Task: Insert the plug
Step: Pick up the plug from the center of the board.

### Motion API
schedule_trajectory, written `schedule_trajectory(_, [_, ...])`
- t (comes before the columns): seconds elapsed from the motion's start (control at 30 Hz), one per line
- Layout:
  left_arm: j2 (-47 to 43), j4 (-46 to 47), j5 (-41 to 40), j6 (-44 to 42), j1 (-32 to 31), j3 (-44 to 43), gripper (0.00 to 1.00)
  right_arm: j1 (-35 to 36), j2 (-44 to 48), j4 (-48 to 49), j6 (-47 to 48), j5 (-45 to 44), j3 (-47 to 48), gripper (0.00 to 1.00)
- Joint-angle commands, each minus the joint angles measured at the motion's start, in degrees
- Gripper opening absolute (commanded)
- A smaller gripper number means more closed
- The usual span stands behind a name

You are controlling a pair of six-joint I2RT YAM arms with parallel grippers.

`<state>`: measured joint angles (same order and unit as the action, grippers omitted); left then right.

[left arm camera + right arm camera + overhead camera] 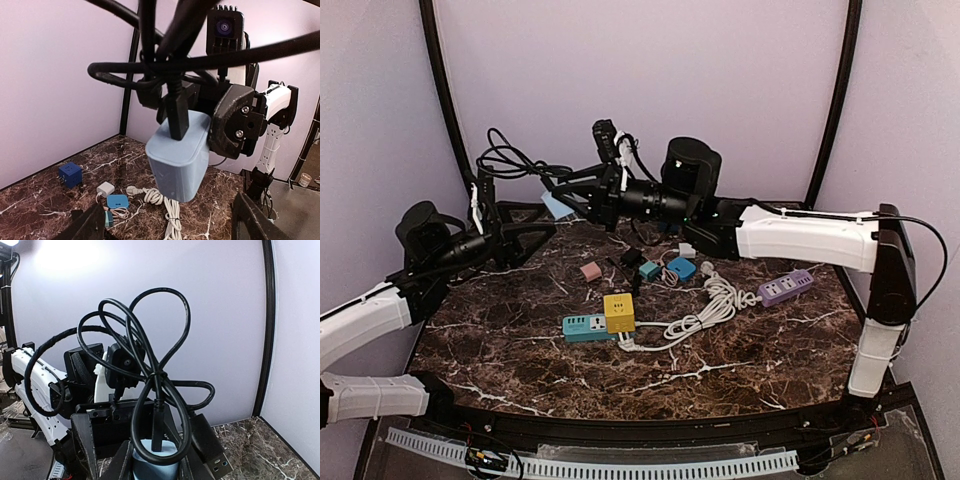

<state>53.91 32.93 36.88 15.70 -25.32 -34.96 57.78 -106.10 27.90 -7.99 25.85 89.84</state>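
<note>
The pale blue rounded plastic adapter box (177,160) is gripped between the closed fingers of the right hand (575,200) and held in the air above the rear left of the dark marbled counter (520,370). A black plug (177,117) is seen standing upright in the box's top face. Its black cable (150,315) is looped above it, and a black USB connector (212,452) hangs free beside it. The left hand (530,232) is held open near the box, with nothing gripped.
</note>
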Motion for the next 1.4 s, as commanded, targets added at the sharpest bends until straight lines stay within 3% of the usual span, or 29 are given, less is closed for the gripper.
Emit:
schedule_trajectory(0.0, [-0.6,-0.2,2.9,0.6,0.2,-1.7,0.73,0.6,0.3,7.3,-0.3,2.6,0.5,0.00])
schedule_trajectory(0.2, [-1.6,-0.4,4.0,-0.5,0.2,-2.4,0.57,1.2,-1.9,7.7,-1.6,4.0,2.7,0.00])
schedule_trajectory(0.5, [-2.1,1.3,3.2,-0.4,0.2,-3.5,0.48,2.0,-3.3,8.5,-2.1,6.5,2.7,0.00])
schedule_trajectory(0.57, [-2.2,1.3,4.1,-0.5,0.2,-3.5,0.40,2.0,-3.5,8.6,-2.4,6.5,2.5,0.00])
schedule_trajectory(0.7, [-2.7,0.5,4.5,-1.4,0.2,-3.1,0.05,1.9,-4.1,9.1,-3.2,7.1,2.7,0.00])
schedule_trajectory(0.87, [-3.4,-1.0,5.6,-4.5,0.2,-2.6,0.01,1.6,-3.9,6.2,-1.7,7.7,2.7,0.00])
schedule_trajectory(0.9, [-3.5,-2.2,5.5,-5.4,0.2,-2.2,0.01,1.4,-3.8,3.8,-0.7,8.4,3.3,0.07])
schedule_trajectory(1.03, [-4.5,-8.1,5.9,-13.4,0.2,-0.5,0.01,0.3,-2.3,-14.5,7.0,11.6,6.4,0.67])
schedule_trajectory(1.1, [-4.8,-12.3,5.8,-18.3,0.2,0.1,0.01,0.1,-0.5,-23.7,12.6,11.6,6.2,0.85])
schedule_trajectory(1.2, [-4.8,-16.5,6.8,-23.8,0.2,0.8,0.01,0.0,1.9,-27.3,15.9,11.5,2.7,0.88])
schedule_trajectory(1.37, [-4.2,-17.7,9.6,-26.8,0.1,1.6,0.01,-0.4,0.7,-34.1,18.3,10.9,4.5,0.67])
